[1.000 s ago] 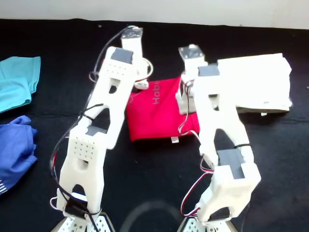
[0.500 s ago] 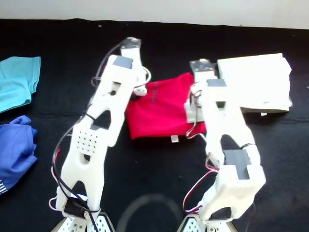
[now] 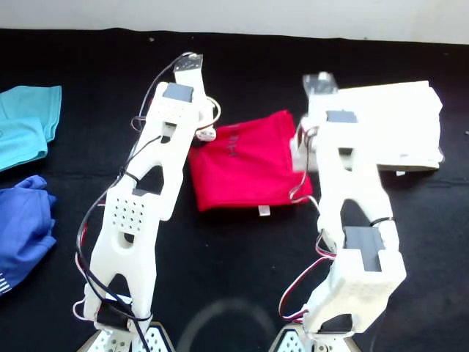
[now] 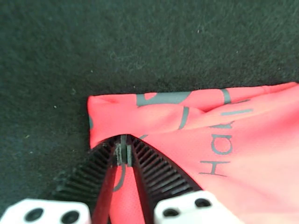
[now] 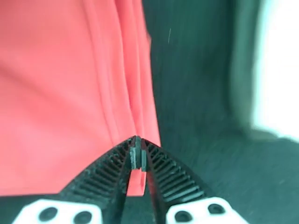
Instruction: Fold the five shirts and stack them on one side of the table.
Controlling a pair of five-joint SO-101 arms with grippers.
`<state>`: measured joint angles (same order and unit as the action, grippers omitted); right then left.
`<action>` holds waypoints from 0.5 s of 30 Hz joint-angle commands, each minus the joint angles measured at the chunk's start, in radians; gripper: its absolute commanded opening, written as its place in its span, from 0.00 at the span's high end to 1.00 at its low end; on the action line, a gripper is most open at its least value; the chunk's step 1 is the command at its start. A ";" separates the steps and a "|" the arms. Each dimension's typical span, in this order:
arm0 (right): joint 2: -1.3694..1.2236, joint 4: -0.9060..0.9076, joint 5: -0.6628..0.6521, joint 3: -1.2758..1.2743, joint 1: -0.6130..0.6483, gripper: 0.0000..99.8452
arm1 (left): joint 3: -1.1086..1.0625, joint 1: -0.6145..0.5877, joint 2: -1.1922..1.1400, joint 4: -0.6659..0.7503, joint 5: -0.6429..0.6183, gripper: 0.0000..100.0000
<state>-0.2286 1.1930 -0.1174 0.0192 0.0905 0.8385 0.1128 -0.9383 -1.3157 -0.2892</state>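
A folded red shirt [image 3: 245, 165] with grey lettering lies on the black table between my two arms. My left gripper [image 3: 207, 133] is shut on its far left corner, and the left wrist view shows the fingertips pinching the red cloth [image 4: 210, 135] at the gripper [image 4: 124, 154]. My right gripper [image 3: 299, 150] is shut on the shirt's right edge; in the right wrist view the gripper [image 5: 136, 156] clamps the layered red hem [image 5: 60, 93]. A folded white shirt [image 3: 388, 125] lies just right of the red one.
A teal shirt [image 3: 26, 125] and a crumpled blue shirt [image 3: 22, 227] lie at the table's left edge. The white shirt [image 5: 280, 70] sits close beside the right gripper. Bare black cloth stretches in front of the red shirt, and a light wall bounds the far edge.
The right arm has moved to the right, and the red shirt's right side has slid toward the white shirt and slightly away. Both grippers kept hold of the shirt.
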 commanded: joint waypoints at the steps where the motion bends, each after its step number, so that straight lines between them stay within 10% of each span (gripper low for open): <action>1: -0.007 -0.031 0.011 0.209 0.019 0.99 | 0.012 -0.010 0.088 0.031 -0.003 0.99; 15: -0.608 0.076 0.006 0.828 0.084 0.99 | 0.008 -0.015 0.073 0.032 -0.002 0.99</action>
<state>-0.7856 1.2298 -0.1143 0.7127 0.1857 0.8385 0.1128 -0.9352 -1.2973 -0.2892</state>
